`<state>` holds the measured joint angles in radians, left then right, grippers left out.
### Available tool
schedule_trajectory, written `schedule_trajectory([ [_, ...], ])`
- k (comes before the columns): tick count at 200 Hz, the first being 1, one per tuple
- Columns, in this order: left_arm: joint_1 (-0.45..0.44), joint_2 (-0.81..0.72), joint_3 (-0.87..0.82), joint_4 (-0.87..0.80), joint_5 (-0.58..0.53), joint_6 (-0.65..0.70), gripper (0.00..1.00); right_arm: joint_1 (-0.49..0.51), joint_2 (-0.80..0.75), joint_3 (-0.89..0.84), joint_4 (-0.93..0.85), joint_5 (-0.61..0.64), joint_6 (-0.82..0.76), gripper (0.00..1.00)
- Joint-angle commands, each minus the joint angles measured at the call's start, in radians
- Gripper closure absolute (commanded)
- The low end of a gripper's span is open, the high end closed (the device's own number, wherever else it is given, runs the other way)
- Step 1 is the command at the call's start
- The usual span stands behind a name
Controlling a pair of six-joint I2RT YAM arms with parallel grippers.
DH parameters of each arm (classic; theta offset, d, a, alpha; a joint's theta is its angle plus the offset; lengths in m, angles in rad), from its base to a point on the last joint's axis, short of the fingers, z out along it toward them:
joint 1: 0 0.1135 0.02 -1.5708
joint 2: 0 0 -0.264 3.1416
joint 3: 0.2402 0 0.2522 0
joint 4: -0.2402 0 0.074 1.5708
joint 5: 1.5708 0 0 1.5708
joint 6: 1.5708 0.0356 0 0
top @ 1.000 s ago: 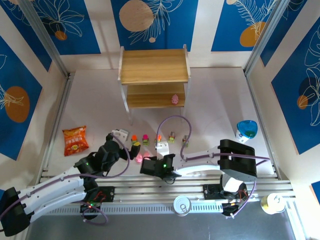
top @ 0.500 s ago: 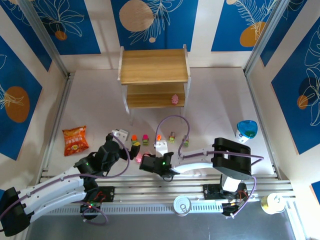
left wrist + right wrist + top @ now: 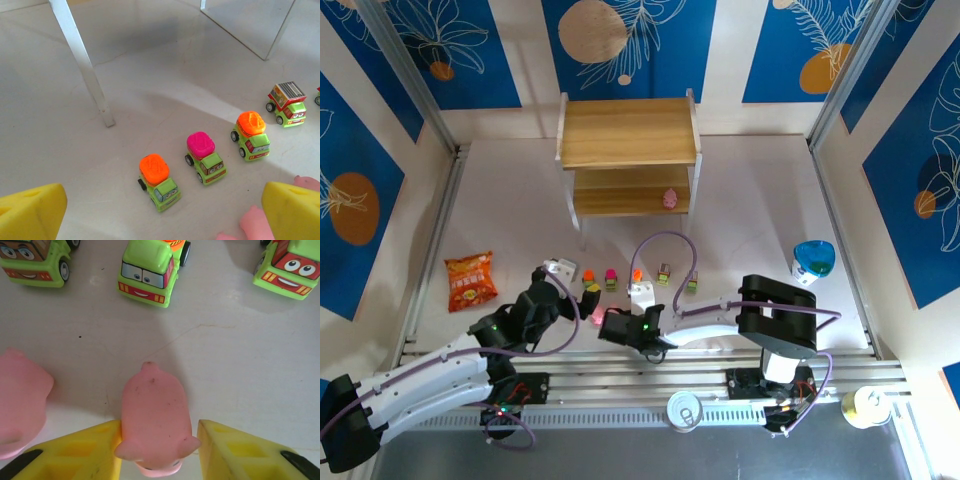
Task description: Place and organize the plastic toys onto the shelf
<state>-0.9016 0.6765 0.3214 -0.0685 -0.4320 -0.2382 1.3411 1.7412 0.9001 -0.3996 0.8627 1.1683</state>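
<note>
My right gripper (image 3: 159,450) straddles a pink figure (image 3: 155,412) lying on the table. Its left yellow pad touches the figure, and a thin gap shows at the right pad. A second pink figure (image 3: 20,395) lies just left, with green cars (image 3: 147,267) beyond. My left gripper (image 3: 165,212) hangs open above the table, nothing between its fingers (image 3: 30,212). Ahead of it stand an orange-topped car (image 3: 159,182), a magenta-topped car (image 3: 204,157) and another orange one (image 3: 251,135). The shelf (image 3: 630,130) stands at the back, one pink figure (image 3: 669,198) on its lower board.
An orange snack bag (image 3: 470,280) lies at the left and a blue bowl (image 3: 813,258) at the right. A white shelf leg (image 3: 82,65) rises ahead of my left gripper. Two tins (image 3: 684,410) sit on the near rail.
My right arm slid left toward the pink figure and its jaws narrowed around it. The left arm stayed still and open.
</note>
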Motion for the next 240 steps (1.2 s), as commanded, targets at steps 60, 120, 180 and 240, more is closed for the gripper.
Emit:
schedule_trajectory([
  [60, -0.008, 0.006, 0.004, 0.010, -0.017, -0.007, 0.00, -0.006, 0.013, -0.022, 0.014, -0.001, -0.011, 0.62],
  [120, -0.008, 0.009, 0.004, 0.014, -0.014, -0.006, 0.00, 0.001, 0.007, -0.022, 0.003, 0.010, -0.007, 0.66],
  [180, -0.008, 0.024, 0.002, 0.038, 0.016, 0.008, 0.00, 0.027, -0.041, -0.012, -0.049, 0.062, 0.011, 0.68],
  [240, -0.008, 0.011, -0.002, 0.047, 0.032, 0.020, 0.00, 0.027, -0.144, 0.019, -0.154, 0.106, 0.009, 0.68],
])
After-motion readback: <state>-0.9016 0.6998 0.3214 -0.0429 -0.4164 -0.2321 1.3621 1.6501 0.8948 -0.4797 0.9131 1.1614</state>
